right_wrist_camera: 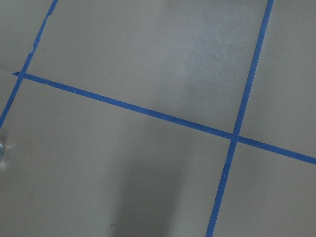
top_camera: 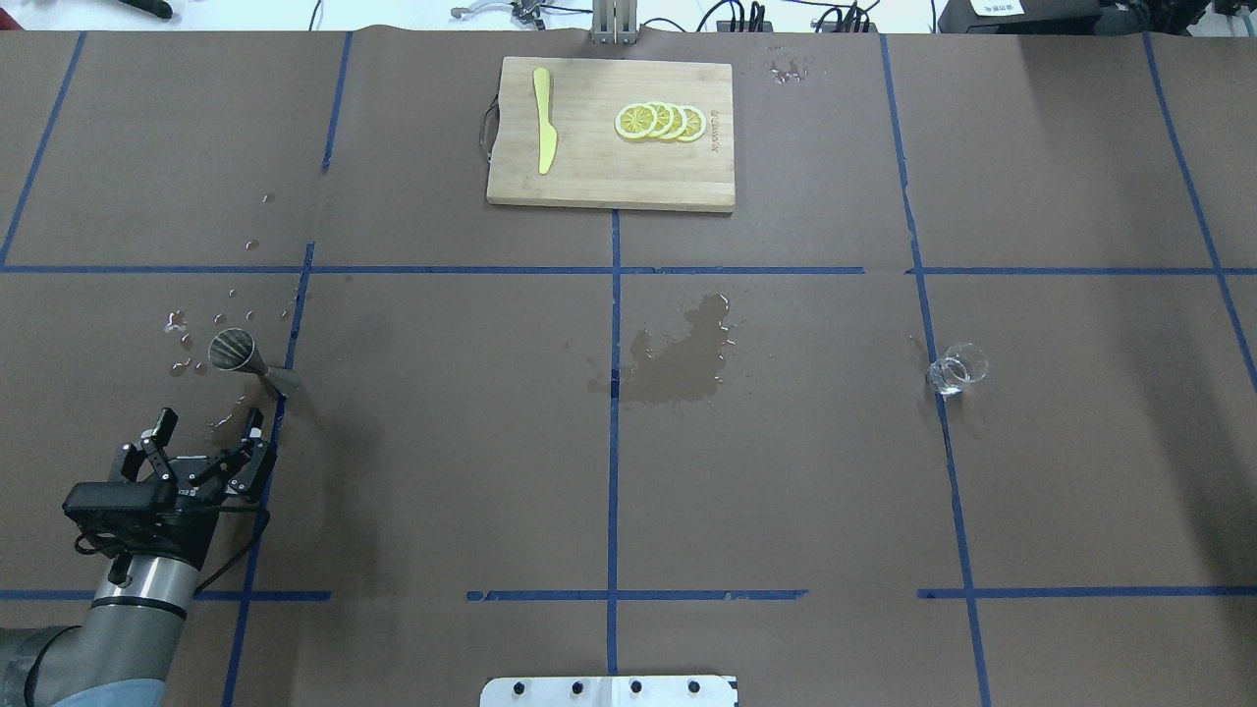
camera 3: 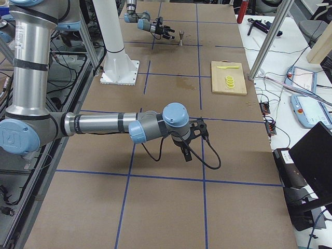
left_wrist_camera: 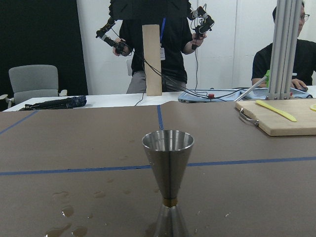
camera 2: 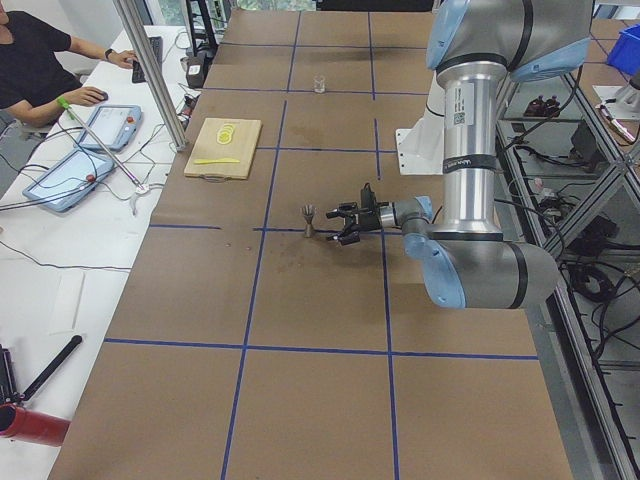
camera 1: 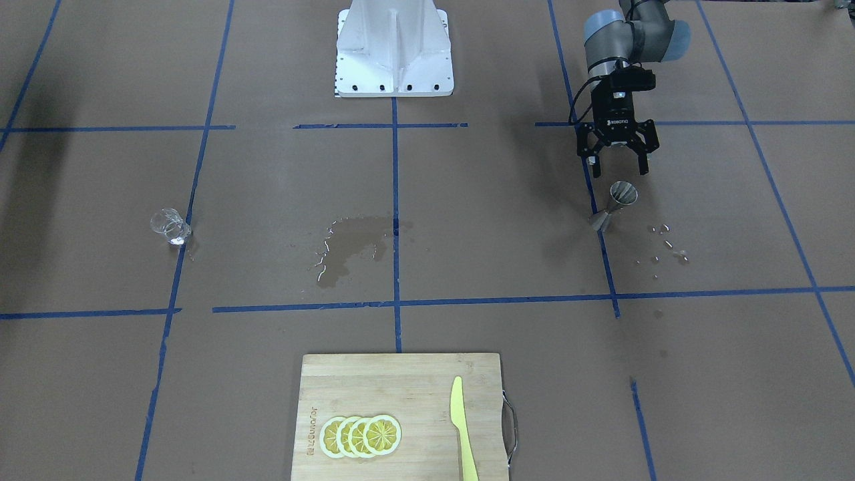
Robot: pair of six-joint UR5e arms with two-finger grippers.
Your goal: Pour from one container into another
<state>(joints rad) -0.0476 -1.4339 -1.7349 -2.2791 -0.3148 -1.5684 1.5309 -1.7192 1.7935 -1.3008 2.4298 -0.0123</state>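
Observation:
A steel double-cone jigger (camera 1: 614, 206) (top_camera: 241, 355) stands upright on the brown paper among water drops. My left gripper (camera 1: 619, 171) (top_camera: 208, 422) is open, level with the table and a short way behind the jigger, not touching it. The left wrist view looks straight at the jigger (left_wrist_camera: 168, 173), centred and close. A small clear glass (camera 1: 170, 226) (top_camera: 957, 368) stands alone on the robot's right half of the table. My right gripper (camera 3: 193, 141) hovers over bare paper and shows only in the exterior right view, and it is open.
A wet spill (top_camera: 683, 358) darkens the table's middle. A wooden cutting board (top_camera: 589, 177) with lemon slices (top_camera: 660, 121) and a yellow knife (top_camera: 543, 133) lies at the far edge. The white robot base (camera 1: 394, 47) is at the near edge. One person stands and another sits past the far side.

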